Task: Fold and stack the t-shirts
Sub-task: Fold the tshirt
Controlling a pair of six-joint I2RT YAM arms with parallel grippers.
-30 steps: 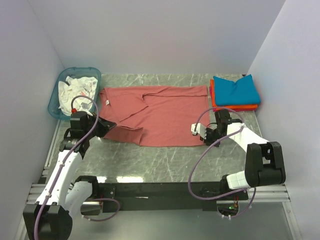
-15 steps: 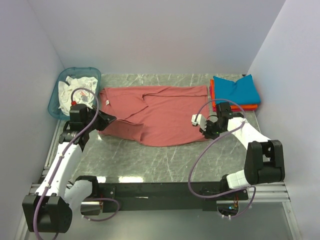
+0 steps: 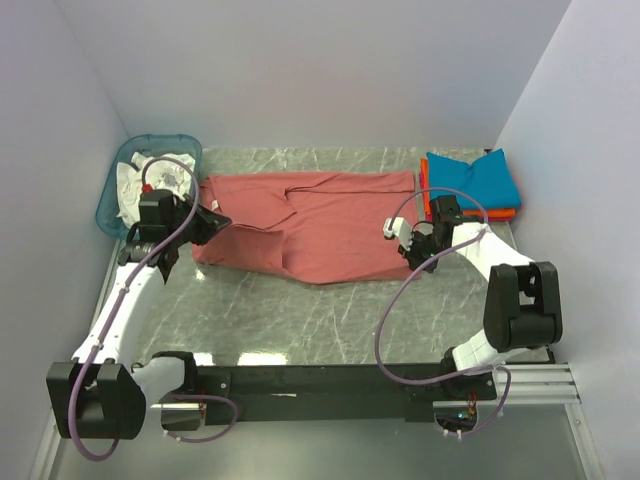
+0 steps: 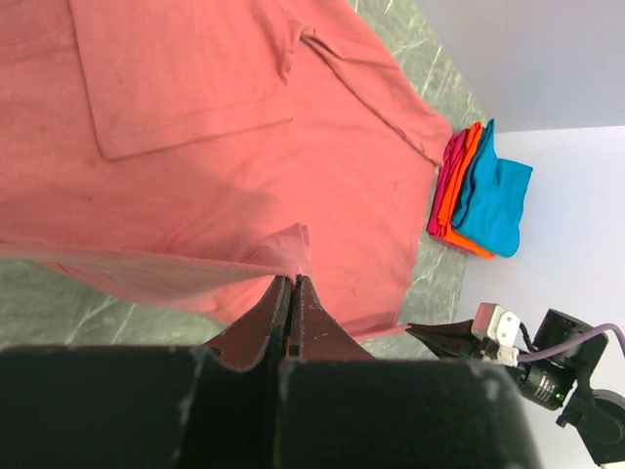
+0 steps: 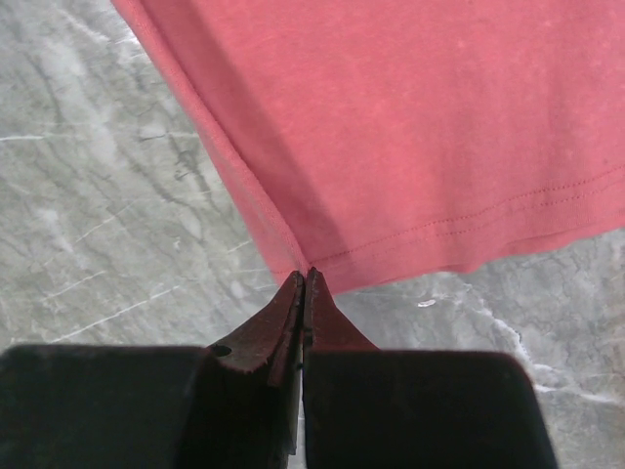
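From above, the dusty-red t-shirt (image 3: 310, 225) is seen spread across the middle of the counter (image 3: 330, 320). The left end effector (image 3: 213, 222) is placed at its left side, just beside the translucent teal basket (image 3: 108, 212), in which crumpled white cloth (image 3: 150, 178) is held. The right end effector (image 3: 404, 248) is set at the shirt's near right corner. From this height it cannot be told whether either pair of fingers is closed.

That is settled by the wrist views. In the left wrist view the two dark fingers are seen pressed together on a small peak of red cloth, and the near edge of the shirt is held clear of the counter, with a shadowed strip of marble below it. In the right wrist view the fingers are clamped on the very corner of the shirt, where the stitched hem meets the side edge, and grey marble is seen on both sides.

At the far right corner a teal-blue shirt (image 3: 472, 180) is stacked, folded, on an orange shirt (image 3: 470, 213). Only in the left wrist view, where the stack is seen edge-on, is a magenta layer (image 4: 439, 200) made out on the side of the orange away from the teal-blue.
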